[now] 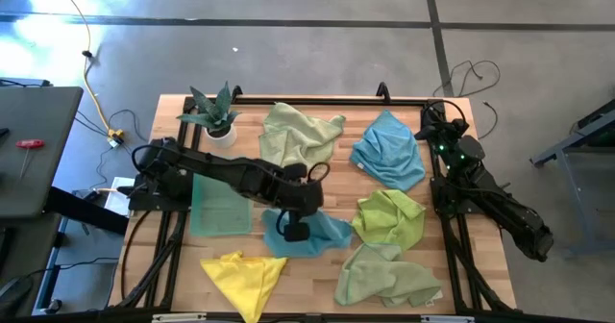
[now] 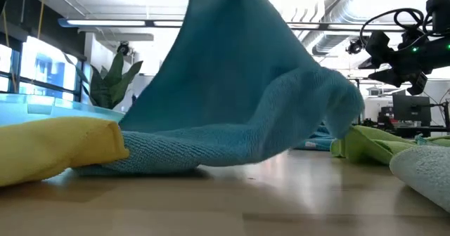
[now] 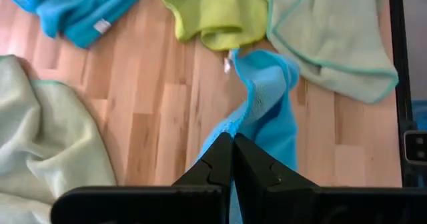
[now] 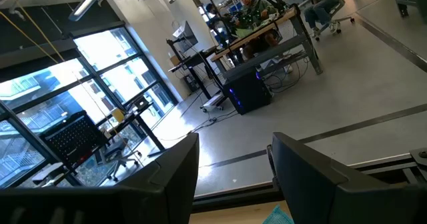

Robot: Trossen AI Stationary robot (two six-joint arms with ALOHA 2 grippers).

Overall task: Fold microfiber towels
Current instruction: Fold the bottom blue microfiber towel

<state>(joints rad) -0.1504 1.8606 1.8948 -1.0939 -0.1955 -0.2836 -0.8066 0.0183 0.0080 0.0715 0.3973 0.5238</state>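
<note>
- Wooden counter [image 1: 317, 107] on grey concrete floor; open workshop with desks and large windows beyond, seen in the right wrist view.
- Towel count, high view: six cloths in total.
- Pale green, two: one crumpled at upper centre [image 1: 300, 134]; one at lower right [image 1: 389, 277].
- Blue, two: sky blue towel [image 1: 390, 152] at upper right; second blue towel [image 1: 322, 232] at centre.
- Yellow-green, one: crumpled at right of centre [image 1: 391, 217], touching the lower-right pale green cloth.
- Bright yellow, one [image 1: 242, 273]: lower left, pointed corner toward the near edge.
- Potted plant, one [image 1: 215, 111]: upper left of the counter.
- Left gripper [image 1: 294, 229]: over the centre of the counter, jaws closed tight on the central blue towel, pinching an edge. Low view shows this cloth [image 2: 239, 95] lifted into a peak, lower part trailing on the counter.
- Right gripper [image 4: 233, 167]: at the right edge of the counter, raised, aimed at the room. Jaws partly open, nothing between them.
</note>
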